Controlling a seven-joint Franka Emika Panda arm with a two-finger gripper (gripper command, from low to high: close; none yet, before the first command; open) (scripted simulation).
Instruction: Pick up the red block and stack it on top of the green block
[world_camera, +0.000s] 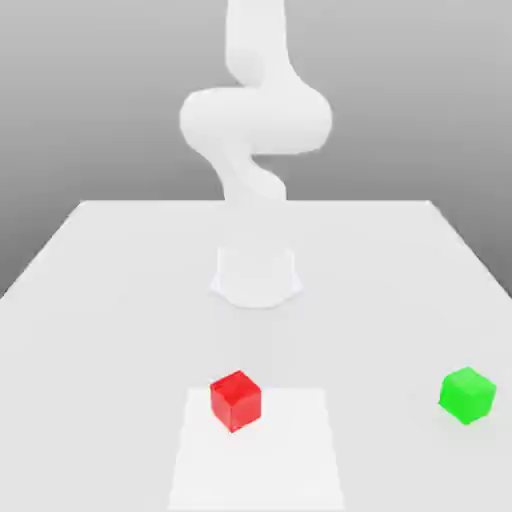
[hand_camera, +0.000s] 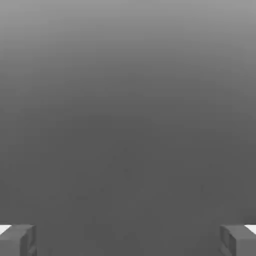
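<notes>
The white arm (world_camera: 255, 120) stands at the far side of the table (world_camera: 100, 300), rising from its round base (world_camera: 256, 277) and bending in a curve above it. In the hand view the gripper (hand_camera: 128, 240) has its two fingers (hand_camera: 17, 240) wide apart, with nothing between them. The red block (world_camera: 236, 400) sits on the table in front of the base, on a lighter square patch (world_camera: 290, 460). The green block (world_camera: 467, 394) rests well apart from it, toward the exterior view's right.
</notes>
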